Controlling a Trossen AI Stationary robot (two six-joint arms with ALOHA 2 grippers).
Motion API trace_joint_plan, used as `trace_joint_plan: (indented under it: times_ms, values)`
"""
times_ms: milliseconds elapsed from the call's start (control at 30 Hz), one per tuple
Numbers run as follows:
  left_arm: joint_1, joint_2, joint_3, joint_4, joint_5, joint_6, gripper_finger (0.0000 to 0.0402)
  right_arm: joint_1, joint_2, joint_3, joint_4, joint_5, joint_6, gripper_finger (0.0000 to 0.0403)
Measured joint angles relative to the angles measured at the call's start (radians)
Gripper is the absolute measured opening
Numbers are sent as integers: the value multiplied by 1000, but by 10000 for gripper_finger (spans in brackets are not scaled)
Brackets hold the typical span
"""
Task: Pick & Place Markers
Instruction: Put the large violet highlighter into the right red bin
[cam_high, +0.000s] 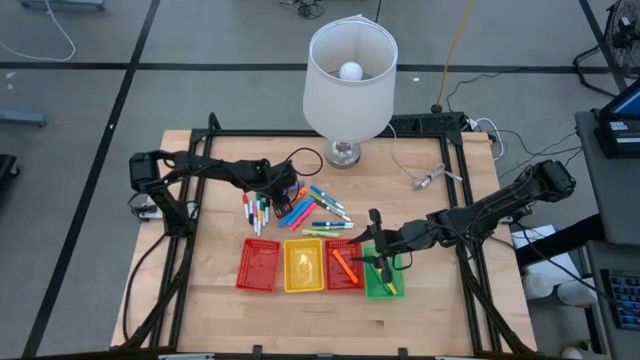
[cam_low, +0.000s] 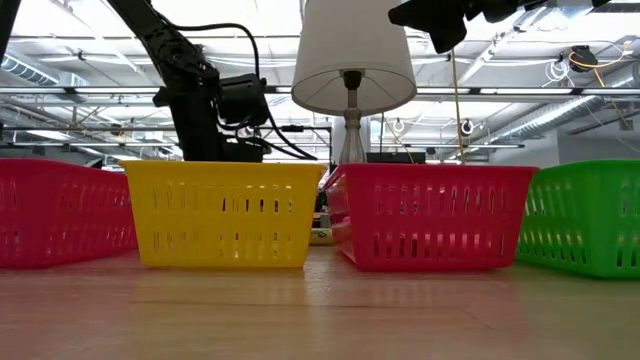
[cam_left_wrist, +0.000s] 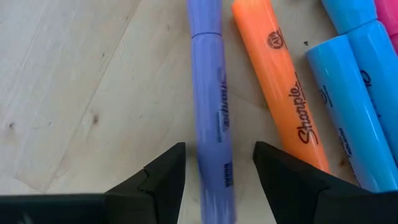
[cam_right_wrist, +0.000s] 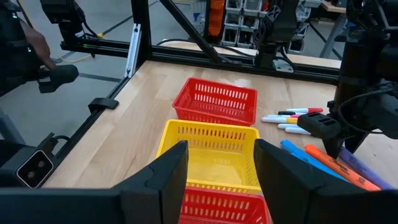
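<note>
While flat, purple marker (cam_left_wrist: 210, 106) lengthwise between jaws.

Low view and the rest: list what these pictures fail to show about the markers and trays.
- Low view: the yellow tray and the red tray block the markers behind them; tray contents are hidden by the walls.
- Left wrist view: the purple marker between the left tool fingers is cut off by the frame edges; contact unclear.
- High view: the green tray is partly covered by the right tool; its contents are too small.
</note>
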Motion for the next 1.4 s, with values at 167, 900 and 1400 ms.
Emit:
trace_joint_plan:
  times_ms: [167,900,1400]
  values:
    - [0,0,0,-3,1,1,181,0,0,0,0,0,0,171]
    - [-16,-107,-5,-64,-120,-41,72,0,0,0,0,0,0,171]
    - [-256,-379,-3,77,-224,170,77,10,-81,-1,-184,30,74,171]
